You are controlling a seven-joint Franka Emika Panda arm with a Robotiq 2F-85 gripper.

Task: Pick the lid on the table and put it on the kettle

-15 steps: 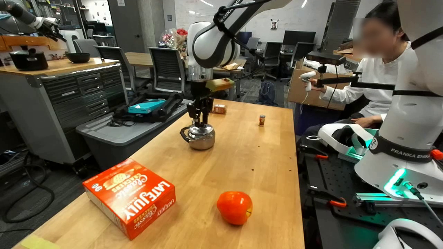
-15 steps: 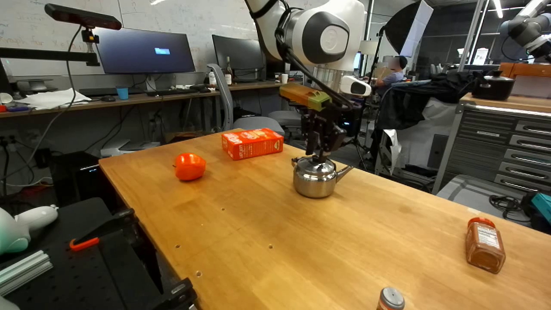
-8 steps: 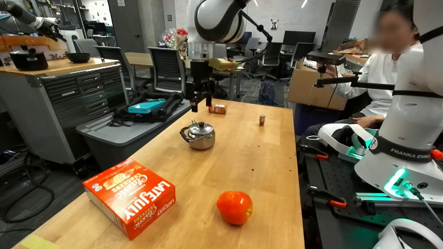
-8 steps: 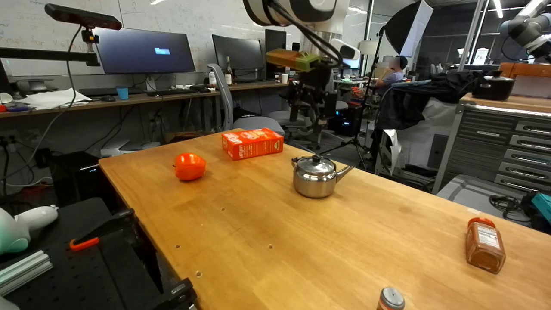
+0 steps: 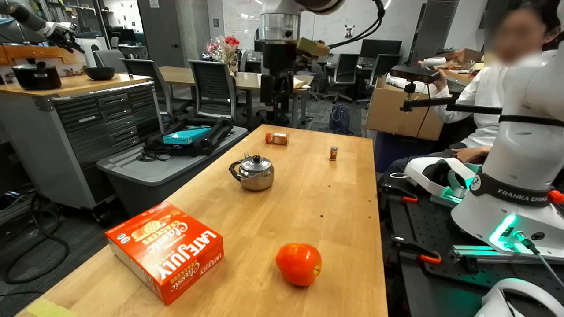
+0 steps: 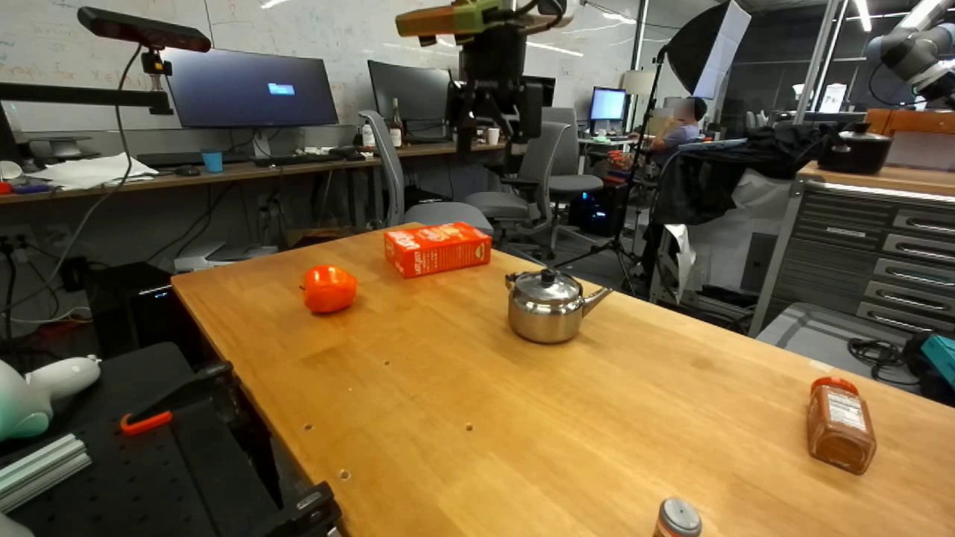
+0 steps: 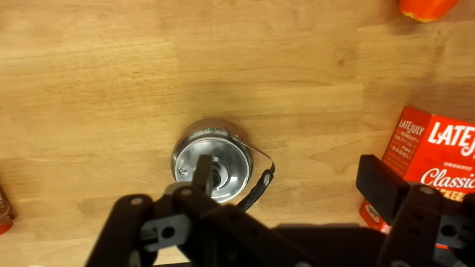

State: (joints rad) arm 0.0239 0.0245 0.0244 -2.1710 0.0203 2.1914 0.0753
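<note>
Apparently done: lid (image 6: pixel 539 289) rests on kettle (image 6: pixel 545 322) to close it, near long edge of table (image 6: pixel 418 418) opposite me. My claw (image 7: pixel 286 159) hangs high above, fingers (image 7: pixel 380 185) spread, gripping nothing, presumably leaving lid undisturbed.

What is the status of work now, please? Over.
Black fingers open, holding nothing. Dark-knobbed round silver metal lid on squat silver metal kettle. Red rectangular cardboard box lies apart, probably not obstructing.

On this wooden table (image 5: pixel 299 209) I count one squat silver-metal kettle (image 6: pixel 545 322), one round silver lid (image 6: pixel 550 288), one red cardboard box (image 5: pixel 165 248), one glossy orange-red fruit (image 5: pixel 298 264), two brownish jars (image 6: pixel 841 426) (image 6: pixel 677 519).
</note>
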